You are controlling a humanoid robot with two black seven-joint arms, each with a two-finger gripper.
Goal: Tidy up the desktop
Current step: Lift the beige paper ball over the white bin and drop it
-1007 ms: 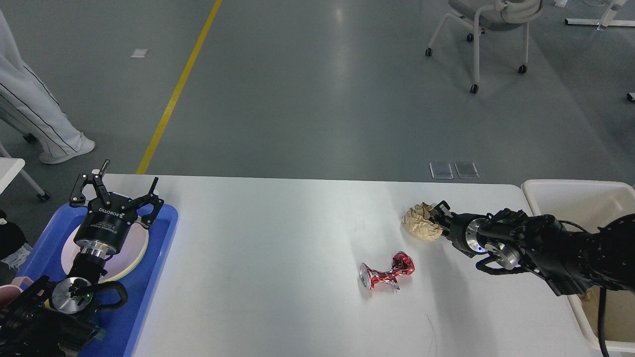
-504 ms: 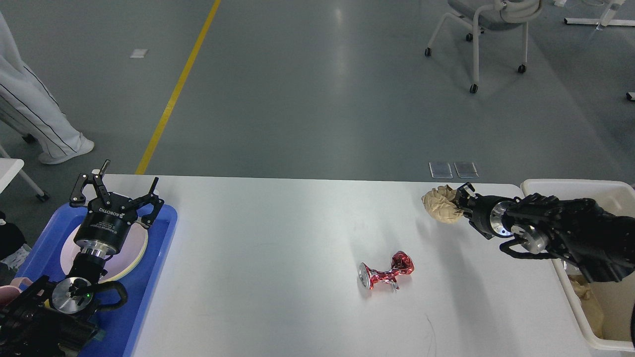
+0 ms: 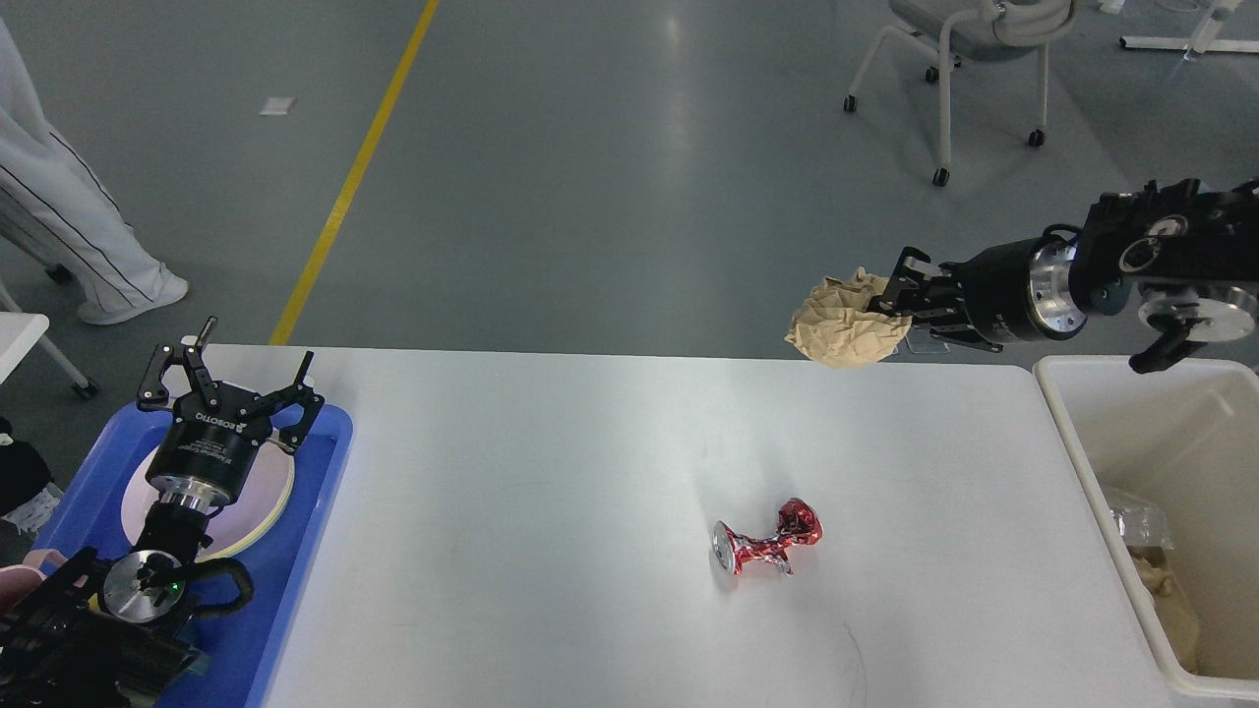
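Note:
The white desktop (image 3: 551, 492) fills the lower half of the head view. A crushed red can (image 3: 767, 541) lies on it right of centre. My right gripper (image 3: 890, 295) is shut on a crumpled tan paper ball (image 3: 846, 322), held in the air above the desktop's far edge. My left gripper (image 3: 228, 379) stands open with nothing between its fingers, above the blue tray (image 3: 315, 511) at the left.
A pink-white plate (image 3: 266, 501) lies in the blue tray under my left arm. A cream-white bin (image 3: 1102, 433) at the right edge holds crumpled waste. A wheeled chair (image 3: 949, 59) stands on the floor beyond. A person's legs (image 3: 69, 236) are at far left.
My right gripper has lifted the paper ball off the desktop, up and back, from near the can to well above the far edge. The left arm has not moved.

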